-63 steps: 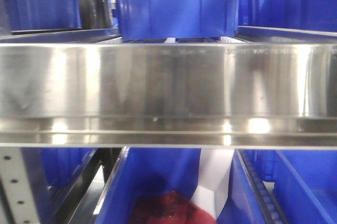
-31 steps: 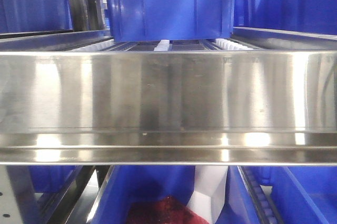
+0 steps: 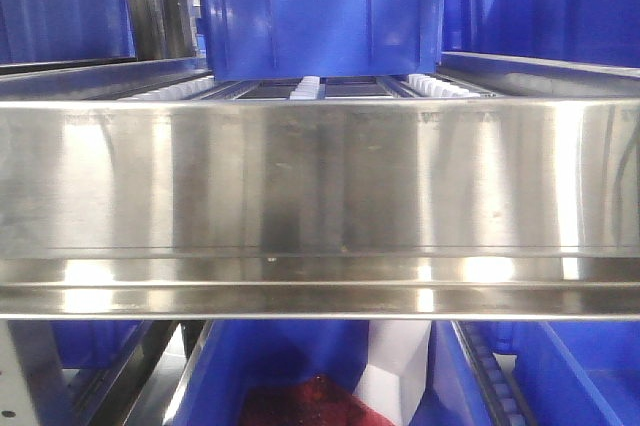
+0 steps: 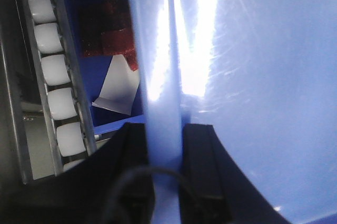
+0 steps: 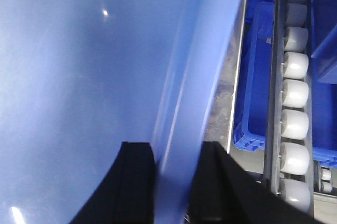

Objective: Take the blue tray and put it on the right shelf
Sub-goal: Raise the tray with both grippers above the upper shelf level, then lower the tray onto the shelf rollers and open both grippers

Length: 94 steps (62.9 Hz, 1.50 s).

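The left gripper (image 4: 165, 141) pinches the blue tray (image 4: 253, 87) rim; the right gripper (image 5: 176, 153) pinches it too. The right shelf (image 3: 320, 186) stands ahead.

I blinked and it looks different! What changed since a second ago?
The camera seems to have risen: the steel lip of the right shelf sits lower in the front view, more roller rails show above it, and the dark-blue bin sits slightly further left. The bin stays on its rails. The left end effector and right end effector grip the rim of the blue tray now; earlier wrist views are missing.
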### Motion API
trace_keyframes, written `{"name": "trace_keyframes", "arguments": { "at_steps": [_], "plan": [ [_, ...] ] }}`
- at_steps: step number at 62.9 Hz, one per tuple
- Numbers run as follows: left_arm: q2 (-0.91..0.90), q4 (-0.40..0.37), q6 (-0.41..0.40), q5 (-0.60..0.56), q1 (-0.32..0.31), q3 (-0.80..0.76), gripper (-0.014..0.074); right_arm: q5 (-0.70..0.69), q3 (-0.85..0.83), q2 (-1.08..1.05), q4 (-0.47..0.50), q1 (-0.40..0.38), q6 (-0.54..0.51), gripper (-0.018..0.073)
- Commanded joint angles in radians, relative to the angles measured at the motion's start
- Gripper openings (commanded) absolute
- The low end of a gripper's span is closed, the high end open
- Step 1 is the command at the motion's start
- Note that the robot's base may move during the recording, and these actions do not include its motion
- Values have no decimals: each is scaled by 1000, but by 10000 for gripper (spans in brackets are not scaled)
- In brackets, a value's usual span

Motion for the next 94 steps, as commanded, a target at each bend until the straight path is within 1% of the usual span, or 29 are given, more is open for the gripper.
{"name": "trace_keyframes", "arguments": {
  "at_steps": [1,21,24,29,33,40,51,55,61,63,73,85,90,94],
  "plan": [
    [-24,0,38,92,-7,-31,-48,-67,-35,-15,-28,-3,-33,56],
    [-24,0,38,90,-7,-31,-48,-67,-35,-15,-28,-3,-33,56],
    [-24,-20,40,93,-7,-31,-48,-67,-35,-15,-27,-3,-33,56],
    [-19,-27,40,91,-7,-33,-48,-67,-38,-15,-16,-3,-33,56],
    [-13,-18,40,77,-1,-32,-48,-76,-49,-8,0,-3,-33,56],
    [6,-1,47,31,42,-32,-48,-90,-88,34,15,-3,-33,56],
    [75,0,57,-19,156,-33,-48,-96,-158,158,14,-4,-41,56],
    [102,-14,61,-49,189,-33,-48,-110,-167,203,11,-4,-41,56],
    [146,-47,86,-89,214,-33,-48,-132,-167,269,-10,-8,-41,56],
    [158,-53,98,-102,214,-33,-48,-137,-167,290,-17,-11,-41,56],
    [221,-53,99,-127,214,-33,-48,-169,-167,384,-28,-23,-41,56],
    [265,-53,99,-134,214,-33,-43,-179,-167,446,-35,-34,-41,57],
    [274,-53,99,-134,214,-33,1,-174,-167,459,-35,-39,-41,60],
    [279,-53,99,-134,214,-33,67,-171,-167,464,-35,-46,-41,84]
  ]
}}
